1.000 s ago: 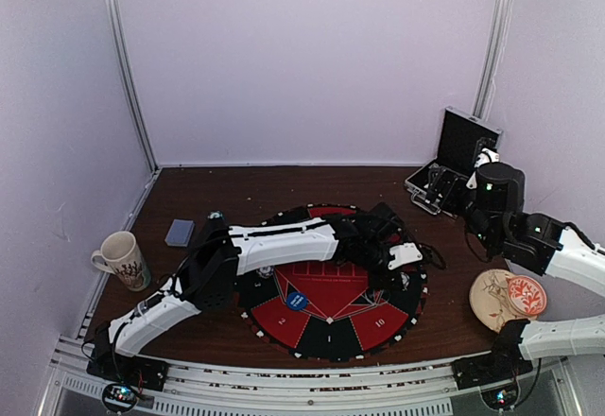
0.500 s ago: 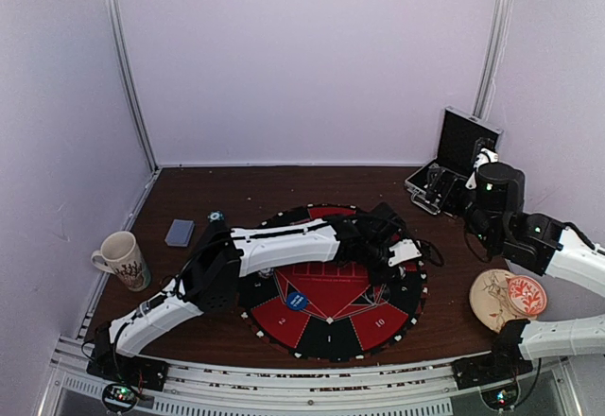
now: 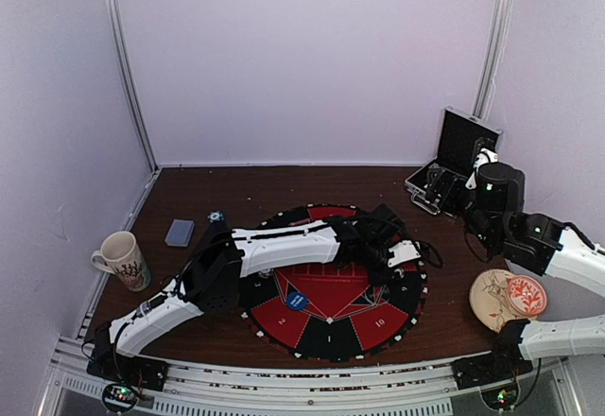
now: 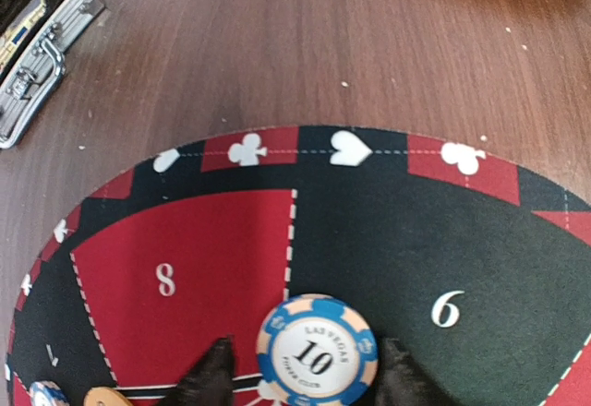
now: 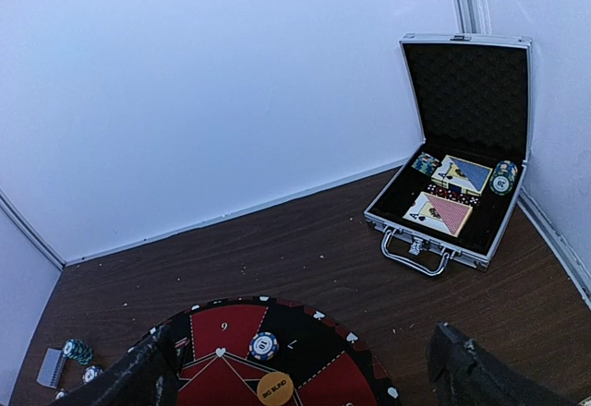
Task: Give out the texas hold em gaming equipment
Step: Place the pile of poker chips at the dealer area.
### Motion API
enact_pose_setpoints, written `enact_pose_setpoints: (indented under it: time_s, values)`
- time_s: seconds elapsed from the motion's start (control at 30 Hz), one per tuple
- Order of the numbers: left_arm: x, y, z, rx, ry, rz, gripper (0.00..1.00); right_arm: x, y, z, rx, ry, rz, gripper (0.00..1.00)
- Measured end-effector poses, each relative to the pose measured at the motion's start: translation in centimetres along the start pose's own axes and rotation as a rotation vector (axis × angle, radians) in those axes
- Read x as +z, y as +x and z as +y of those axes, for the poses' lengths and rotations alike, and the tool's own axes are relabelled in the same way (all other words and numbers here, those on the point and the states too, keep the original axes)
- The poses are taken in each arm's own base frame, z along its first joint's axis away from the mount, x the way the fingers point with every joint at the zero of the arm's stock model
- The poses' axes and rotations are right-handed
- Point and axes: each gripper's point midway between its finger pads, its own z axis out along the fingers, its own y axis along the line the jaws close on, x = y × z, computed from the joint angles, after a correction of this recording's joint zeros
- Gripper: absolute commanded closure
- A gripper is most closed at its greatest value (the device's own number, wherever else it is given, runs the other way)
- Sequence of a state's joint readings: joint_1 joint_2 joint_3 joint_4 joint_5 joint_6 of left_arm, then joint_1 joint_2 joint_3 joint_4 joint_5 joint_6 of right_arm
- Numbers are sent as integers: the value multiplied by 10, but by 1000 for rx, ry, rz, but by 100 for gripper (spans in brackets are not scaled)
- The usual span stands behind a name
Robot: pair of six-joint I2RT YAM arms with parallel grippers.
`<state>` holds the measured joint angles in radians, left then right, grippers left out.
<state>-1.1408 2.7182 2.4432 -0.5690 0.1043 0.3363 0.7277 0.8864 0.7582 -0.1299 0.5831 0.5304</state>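
A blue-and-white "10" poker chip (image 4: 317, 355) lies flat on the round red-and-black mat (image 4: 185, 249), on the line between seats 8 and 6. My left gripper (image 4: 303, 380) straddles it, fingers slightly apart, with a small gap on the left side. Another chip (image 5: 263, 345) shows in the right wrist view, beside the orange "BIG BLIND" disc (image 5: 275, 389). A blue disc (image 3: 297, 300) sits on the mat's near left. My right gripper (image 5: 305, 374) hangs high and wide open, holding nothing. Grey-blue cards (image 3: 179, 234) and teal chips (image 3: 216, 216) lie left of the mat.
The open silver-edged case (image 5: 462, 231) at the back right holds two card decks (image 5: 440, 212) and chips (image 5: 504, 177). A patterned mug (image 3: 121, 259) stands at the far left. A decorated plate (image 3: 509, 299) sits at the near right. White walls close in all round.
My left gripper's jaws have parted from the "10" chip, which now rests on the mat. The left arm shifted only slightly; the right arm has not moved.
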Motion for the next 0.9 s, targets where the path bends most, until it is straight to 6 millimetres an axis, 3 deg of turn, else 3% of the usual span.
enact_pose_setpoints:
  time_s: [0.43,0.6,0.73,0.9]
  values:
    - [-2,-3,12,5,-58,-2,15,0,0,0,-3,-1,0,5]
    - [-13,0,16,3,-81,23,4,0,0,0,-5,-1,1,2]
    - [-49,3,16,0,-97,58,2,0,0,0,-7,-2,1,0]
    - [-123,-6,24,-2,-159,49,2,0,1,2,-11,-9,5,0]
